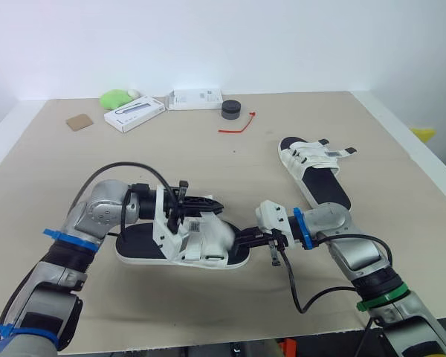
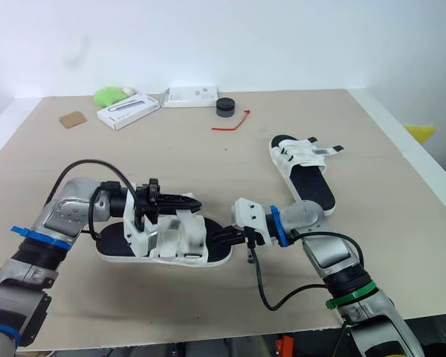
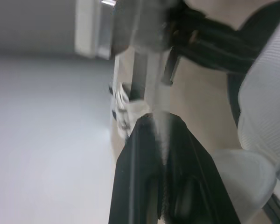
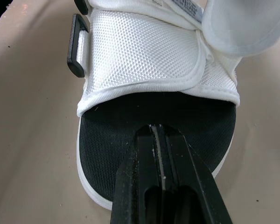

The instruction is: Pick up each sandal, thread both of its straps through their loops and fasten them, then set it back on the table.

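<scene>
The near sandal (image 1: 201, 245) lies closest, flat on the table (image 1: 52, 163) by its front edge. Its long axis runs across the robot from left to right, with the white strapped end toward the robot's right. In the head views the left gripper (image 1: 207, 202) hangs just above those straps and points to the robot's right along the same axis, its fingers drawn to a single tip. The right gripper (image 1: 247, 239) comes in from the opposite side, low and level with the sole, with its tip at the sandal's right end. The two tools therefore face one another along the shoe, the left one over the straps and the right one at the open mouth. The far sandal (image 1: 312, 172) rests well apart toward the right rear of the table. The left wrist view shows the left gripper (image 3: 161, 122) with its fingers pressed together. A pale blur rises from the tip, and whether a strap is caught there cannot be told. The right wrist view shows the right gripper (image 4: 159, 127) also pressed together, its tip over the black footbed (image 4: 107, 140) just short of the mesh strap (image 4: 144, 56), with a black loop (image 4: 77, 46) at the strap's side. By this layout the left arm looks better placed to take a strap, while the right is placed to steady the sole.
</scene>
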### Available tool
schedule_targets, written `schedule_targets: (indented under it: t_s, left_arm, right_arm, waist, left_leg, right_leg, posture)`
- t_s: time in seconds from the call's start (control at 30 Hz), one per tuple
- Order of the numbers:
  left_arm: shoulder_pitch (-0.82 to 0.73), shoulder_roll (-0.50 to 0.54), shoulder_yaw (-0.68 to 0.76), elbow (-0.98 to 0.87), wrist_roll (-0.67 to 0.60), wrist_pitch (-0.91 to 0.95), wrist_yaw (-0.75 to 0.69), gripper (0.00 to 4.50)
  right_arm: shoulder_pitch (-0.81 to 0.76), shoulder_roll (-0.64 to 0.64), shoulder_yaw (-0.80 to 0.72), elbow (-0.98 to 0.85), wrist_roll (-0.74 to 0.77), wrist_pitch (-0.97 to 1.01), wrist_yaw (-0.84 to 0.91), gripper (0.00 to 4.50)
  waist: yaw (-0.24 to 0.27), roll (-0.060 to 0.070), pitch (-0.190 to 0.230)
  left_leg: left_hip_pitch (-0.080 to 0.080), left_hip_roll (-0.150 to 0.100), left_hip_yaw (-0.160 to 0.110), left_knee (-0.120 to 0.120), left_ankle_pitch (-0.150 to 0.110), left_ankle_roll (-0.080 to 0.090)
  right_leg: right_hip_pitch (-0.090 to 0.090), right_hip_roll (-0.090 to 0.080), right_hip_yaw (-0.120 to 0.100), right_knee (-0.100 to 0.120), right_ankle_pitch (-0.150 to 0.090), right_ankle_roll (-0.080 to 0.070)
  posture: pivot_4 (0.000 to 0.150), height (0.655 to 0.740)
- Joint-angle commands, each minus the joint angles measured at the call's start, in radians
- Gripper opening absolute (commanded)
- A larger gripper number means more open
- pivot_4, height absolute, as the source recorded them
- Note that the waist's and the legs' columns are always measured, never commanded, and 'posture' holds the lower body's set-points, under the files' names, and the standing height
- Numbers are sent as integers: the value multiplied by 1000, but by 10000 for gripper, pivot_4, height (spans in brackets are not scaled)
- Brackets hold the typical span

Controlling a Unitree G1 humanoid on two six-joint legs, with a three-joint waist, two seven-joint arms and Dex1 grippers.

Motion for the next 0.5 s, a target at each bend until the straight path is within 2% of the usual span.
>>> schedule_targets:
  t_s: [0.03,0.27,0.4,0.5]
  left_arm:
    - [-33,19,2,33,49,-51,81,1232]
    - [-56,38,-44,52,58,5,131,1232]
    - [-52,52,-92,13,-14,103,94,1232]
    - [-46,69,-129,-25,-113,197,37,9159]
  right_arm:
    - [-12,0,-3,-10,-1,-10,7,0]
    - [-8,-1,-3,-9,-3,-14,8,0]
    - [-13,3,-4,-3,-5,-16,8,0]
    - [-17,5,-4,4,-7,-19,10,0]
  waist:
    - [-1,0,0]
    - [-1,0,0]
    - [-1,0,0]
    - [-2,0,0]
  left_leg:
    - [0,0,0,0,0,0]
    - [0,0,0,0,0,1]
    - [1,1,0,0,0,1]
    - [1,1,0,0,0,1]
  right_leg:
    - [0,0,0,0,0,0]
    - [0,1,-1,0,0,0]
    - [0,1,-1,0,0,0]
    - [-1,1,-1,0,0,0]
  posture:
    - [1500,7400]
    - [1500,7400]
    - [1500,7400]
    - [1500,7400]
